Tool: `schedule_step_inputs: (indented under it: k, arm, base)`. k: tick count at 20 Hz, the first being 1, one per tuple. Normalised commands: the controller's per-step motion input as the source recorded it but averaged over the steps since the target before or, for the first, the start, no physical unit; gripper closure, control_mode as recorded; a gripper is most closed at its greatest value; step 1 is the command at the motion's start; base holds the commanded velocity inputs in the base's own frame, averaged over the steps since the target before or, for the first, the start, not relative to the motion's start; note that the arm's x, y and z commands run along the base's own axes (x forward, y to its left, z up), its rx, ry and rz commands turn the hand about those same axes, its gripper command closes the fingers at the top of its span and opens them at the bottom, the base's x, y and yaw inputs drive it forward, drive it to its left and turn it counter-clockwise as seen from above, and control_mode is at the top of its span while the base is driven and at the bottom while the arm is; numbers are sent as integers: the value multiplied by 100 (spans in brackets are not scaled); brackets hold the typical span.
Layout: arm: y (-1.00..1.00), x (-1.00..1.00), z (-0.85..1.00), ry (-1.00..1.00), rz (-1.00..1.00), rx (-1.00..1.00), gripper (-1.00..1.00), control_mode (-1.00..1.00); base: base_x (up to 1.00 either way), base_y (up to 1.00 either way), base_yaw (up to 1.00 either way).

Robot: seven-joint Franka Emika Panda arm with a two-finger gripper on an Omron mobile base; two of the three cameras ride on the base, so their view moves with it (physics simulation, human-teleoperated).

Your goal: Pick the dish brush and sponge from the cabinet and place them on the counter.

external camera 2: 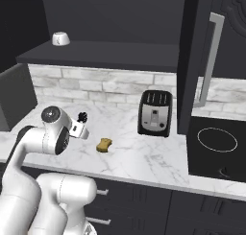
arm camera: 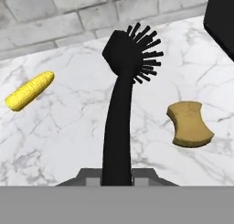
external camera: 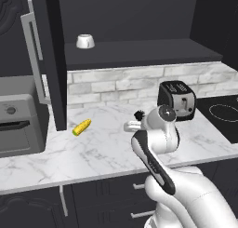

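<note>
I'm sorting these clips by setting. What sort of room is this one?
A kitchen, rendered rather than real. A toaster stands on the marble counter against a brick backsplash, a cooktop is set into the counter beside it, and dark wall cabinets hang above.

1. The dish brush [arm camera: 119, 104] is black all over, handle and bristles alike; the sponge [arm camera: 188, 125] is yellow-tan.
2. The counter [external camera: 107, 148] is white marble with grey veining; its edge is pale.
3. The corn cob [external camera: 82, 127], near the counter's back left, is yellow with a green end.
4. The toaster [external camera 2: 155, 113] is black with a silver front panel.
5. The cabinet [external camera: 51, 59] is dark charcoal; its bar handle [external camera 2: 207, 61] is silver; the bowl [external camera: 85, 41] inside is white.
6. The wall [external camera: 116, 83] is pale grey-white brick.
</note>
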Motion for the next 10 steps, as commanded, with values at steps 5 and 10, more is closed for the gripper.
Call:
schedule_step_inputs:
  k: [5,10]
  arm:
    - [1,23,-18,11,0,-1,100,-100]
    - [8,24,-28,7,0,-2,100,-100]
  base:
    - [0,0,0]
    - [0,0,0]
